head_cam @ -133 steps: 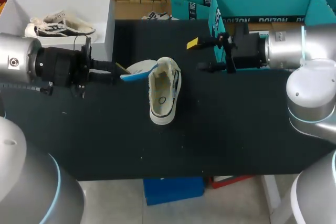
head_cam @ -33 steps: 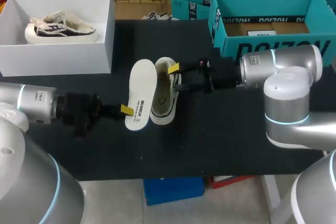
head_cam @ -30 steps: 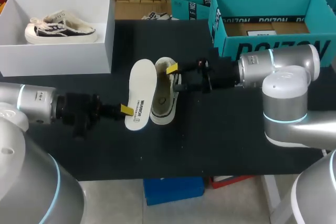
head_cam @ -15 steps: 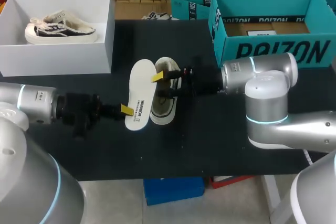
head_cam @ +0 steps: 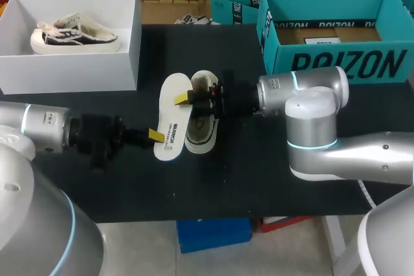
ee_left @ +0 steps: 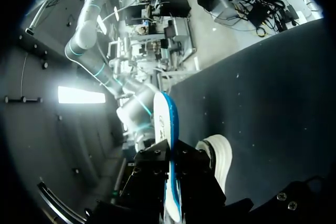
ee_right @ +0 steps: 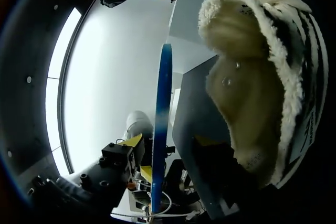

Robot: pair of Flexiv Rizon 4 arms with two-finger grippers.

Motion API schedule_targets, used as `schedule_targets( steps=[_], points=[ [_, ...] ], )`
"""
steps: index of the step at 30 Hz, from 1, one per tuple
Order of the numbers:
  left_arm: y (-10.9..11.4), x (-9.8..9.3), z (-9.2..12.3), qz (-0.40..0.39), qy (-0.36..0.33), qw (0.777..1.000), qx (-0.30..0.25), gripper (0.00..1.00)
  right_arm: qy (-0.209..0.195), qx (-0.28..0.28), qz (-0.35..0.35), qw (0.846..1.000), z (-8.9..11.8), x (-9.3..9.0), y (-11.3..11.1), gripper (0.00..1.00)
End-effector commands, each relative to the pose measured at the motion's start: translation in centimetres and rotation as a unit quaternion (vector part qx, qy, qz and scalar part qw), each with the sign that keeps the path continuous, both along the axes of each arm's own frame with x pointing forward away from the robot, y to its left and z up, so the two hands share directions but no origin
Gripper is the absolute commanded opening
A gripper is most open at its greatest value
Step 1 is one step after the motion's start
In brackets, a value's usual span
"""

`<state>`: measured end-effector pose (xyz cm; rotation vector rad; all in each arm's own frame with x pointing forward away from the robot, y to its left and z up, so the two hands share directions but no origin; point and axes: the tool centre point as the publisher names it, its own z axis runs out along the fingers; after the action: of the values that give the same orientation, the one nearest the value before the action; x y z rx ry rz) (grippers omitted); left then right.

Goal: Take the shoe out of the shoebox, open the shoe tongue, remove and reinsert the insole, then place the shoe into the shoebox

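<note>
Black bench (head_cam: 259, 179). The left arm lies level along it. The left pincer (head_cam: 154, 136) clamps the near end of the white insole (head_cam: 172, 117), which extends face up ahead of it and carries print too small to read. The right arm lies level opposite, and the right pincer (head_cam: 189, 103) is spread, one yellow tip over the insole, the shoe (head_cam: 202, 130) just beside it. The white shoebox (head_cam: 71, 69) stands well apart.
</note>
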<state>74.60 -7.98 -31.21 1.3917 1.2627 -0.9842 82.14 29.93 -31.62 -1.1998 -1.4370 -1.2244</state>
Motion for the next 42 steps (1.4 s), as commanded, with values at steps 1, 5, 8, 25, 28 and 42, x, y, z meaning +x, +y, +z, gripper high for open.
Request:
schedule_targets(
  steps=[1, 5, 8, 25, 28, 42],
  points=[
    [-0.1, -0.2, 0.0, 0.003, -0.002, 1.000, 0.001, 0.00, 0.001, -0.010, 0.004, 1.000, 0.6, 0.4, 0.1, 0.52],
    [-0.1, -0.2, 0.0, 0.003, -0.002, 1.000, 0.001, 0.00, 0.002, -0.015, 0.007, 1.000, 0.9, 0.6, 0.2, 0.49],
    [-0.1, -0.2, 0.0, 0.003, -0.002, 1.000, 0.001, 0.00, 0.002, -0.018, 0.009, 1.000, 1.0, 0.7, 0.2, 0.46],
    [-0.1, -0.2, 0.0, 0.003, -0.002, 1.000, 0.001, 0.00, 0.017, -0.034, 0.017, 0.999, 0.8, 0.9, 0.3, 0.00],
    [-0.1, -0.1, 0.1, 0.004, -0.002, 1.000, 0.005, 1.00, 0.017, -0.034, 0.017, 0.999, 0.8, 0.9, 0.3, 0.00],
    [4.3, 0.2, 3.5, 0.018, 0.033, 0.978, 0.206, 1.00, 0.017, -0.034, 0.017, 0.999, 0.8, 0.9, 0.3, 0.00]
  ],
)
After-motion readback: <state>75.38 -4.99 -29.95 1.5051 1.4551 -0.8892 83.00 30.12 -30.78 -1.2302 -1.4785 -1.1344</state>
